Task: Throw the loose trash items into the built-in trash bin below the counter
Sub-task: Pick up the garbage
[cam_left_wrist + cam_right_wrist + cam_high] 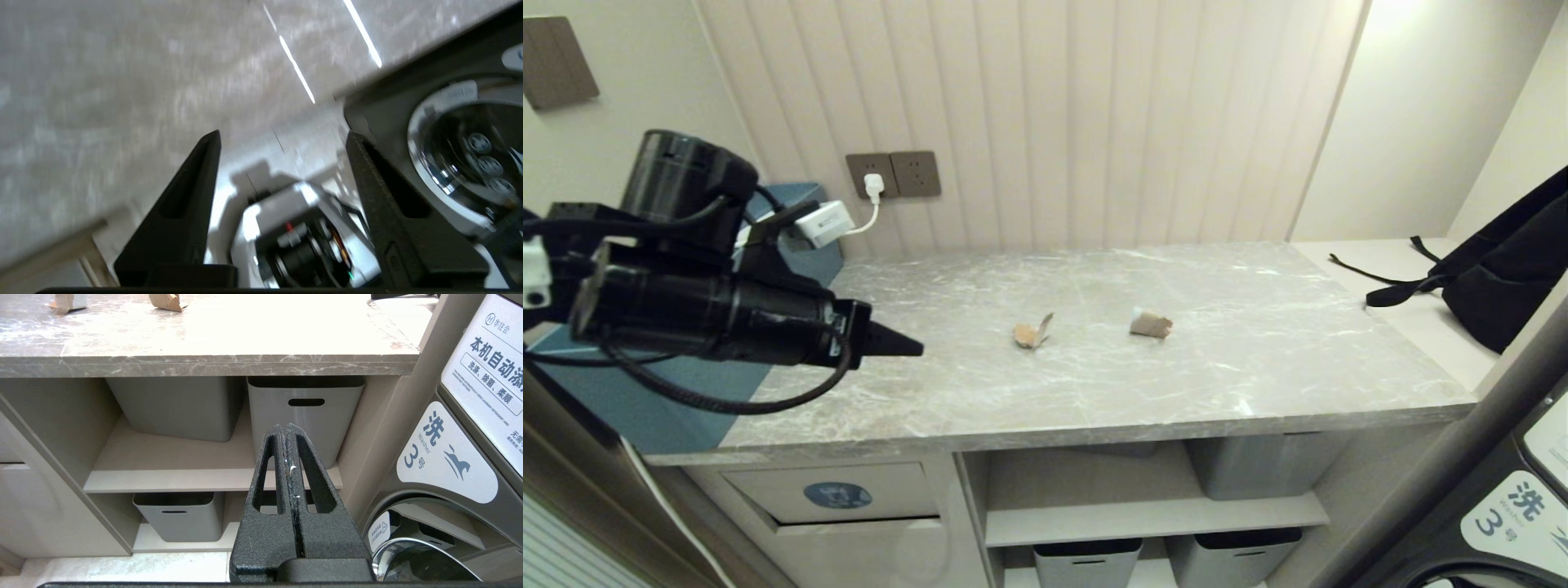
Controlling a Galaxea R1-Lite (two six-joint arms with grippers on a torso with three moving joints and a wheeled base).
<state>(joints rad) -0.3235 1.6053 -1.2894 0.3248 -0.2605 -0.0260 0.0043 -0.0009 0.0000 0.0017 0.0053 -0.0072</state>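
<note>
Two loose trash items lie mid-counter: a small tan paper scrap (pixel 1033 332) (pixel 64 301) and a crumpled beige-brown paper wad (pixel 1150 324) (pixel 166 301). The built-in trash bin (pixel 837 494) is the beige flap with a blue oval sticker, below the counter's left end. My left gripper (pixel 900 345) (pixel 282 134) is moving, tilted downward, over the counter's left front part, pointing toward the scraps and well short of them. Its fingers (pixel 196 192) are open with nothing between them. My right gripper (pixel 284 426) is shut and empty, held low in front of the shelves under the counter.
A teal-blue box (pixel 645 400) stands behind my left arm. A black backpack (pixel 1507 278) lies at the counter's right end. Grey tubs (pixel 1258 465) (pixel 304 416) fill the open shelves. A washing machine (pixel 449 457) stands at the right. A charger (pixel 823 222) hangs from the wall socket.
</note>
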